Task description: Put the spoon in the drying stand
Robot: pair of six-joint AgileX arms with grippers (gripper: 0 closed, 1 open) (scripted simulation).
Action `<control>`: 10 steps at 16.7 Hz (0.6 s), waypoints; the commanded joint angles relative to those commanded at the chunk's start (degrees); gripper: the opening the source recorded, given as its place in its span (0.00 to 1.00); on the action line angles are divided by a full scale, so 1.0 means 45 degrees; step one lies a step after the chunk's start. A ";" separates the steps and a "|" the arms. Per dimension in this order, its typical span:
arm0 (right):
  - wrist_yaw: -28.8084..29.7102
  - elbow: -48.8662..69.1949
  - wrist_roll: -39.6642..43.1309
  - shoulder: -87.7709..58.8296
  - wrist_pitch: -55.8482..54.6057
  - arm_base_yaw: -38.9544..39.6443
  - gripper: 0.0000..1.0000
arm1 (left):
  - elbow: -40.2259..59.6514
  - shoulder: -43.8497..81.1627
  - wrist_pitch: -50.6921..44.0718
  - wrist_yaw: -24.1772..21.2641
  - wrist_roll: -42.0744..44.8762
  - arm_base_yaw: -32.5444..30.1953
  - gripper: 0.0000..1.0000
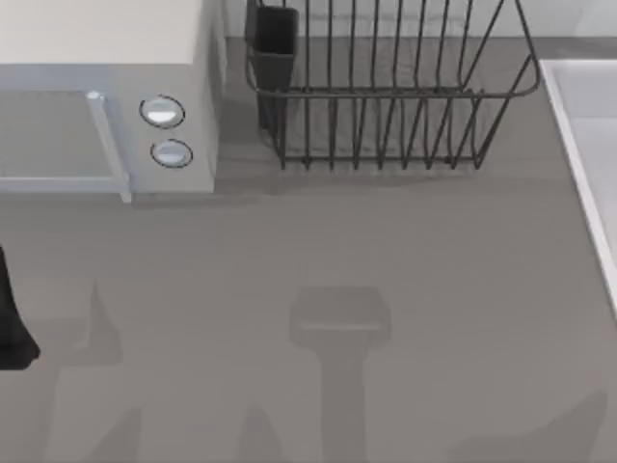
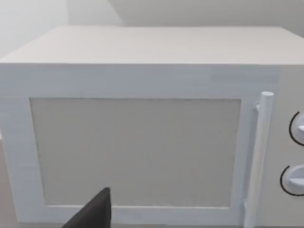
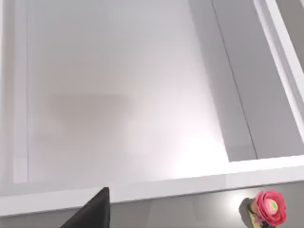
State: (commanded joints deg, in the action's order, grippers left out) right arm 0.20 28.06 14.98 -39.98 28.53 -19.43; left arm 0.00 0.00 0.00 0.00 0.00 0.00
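Top view: the drying stand (image 1: pixel 386 92), dark wire with upright bars, flared sides and a rectangular utensil cup (image 1: pixel 274 48), stands just beside the white box (image 1: pixel 106 96).

Left wrist view: left gripper (image 2: pixel 92 213) faces that box; finger spread cannot be told.

Right wrist view: right gripper (image 3: pixel 92 211) over a pale basin (image 3: pixel 123 95), pink flower (image 3: pixel 270 208) nearby; spread likewise unclear.

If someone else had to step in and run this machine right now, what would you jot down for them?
Left arm: parked at the table's left edge, facing the white box with two knobs.
Right wrist view: looks down into a pale sink-like basin, with a pink flower on the counter beside it.
Drying stand: at the back of the table, right of the white box, utensil cup at its left corner.
Done: nothing evident; the stand looks bare.
Left: find the spoon, grasp it, place it in the stand.
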 joint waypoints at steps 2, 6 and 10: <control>0.0075 0.1531 0.0907 -0.2866 0.1642 -0.1067 1.00 | 0.0000 0.0000 0.0000 0.0000 0.0000 0.0000 1.00; 0.0128 0.4327 0.2429 -0.7630 0.4471 -0.2954 1.00 | 0.0000 0.0000 0.0000 0.0000 0.0000 0.0000 1.00; -0.0022 0.6296 0.3404 -1.0313 0.6345 -0.4246 1.00 | 0.0000 0.0000 0.0000 0.0000 0.0000 0.0000 1.00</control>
State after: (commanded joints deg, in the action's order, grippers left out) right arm 0.10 56.39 30.29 -86.39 57.08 -38.54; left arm 0.00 0.00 0.00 0.00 0.00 0.00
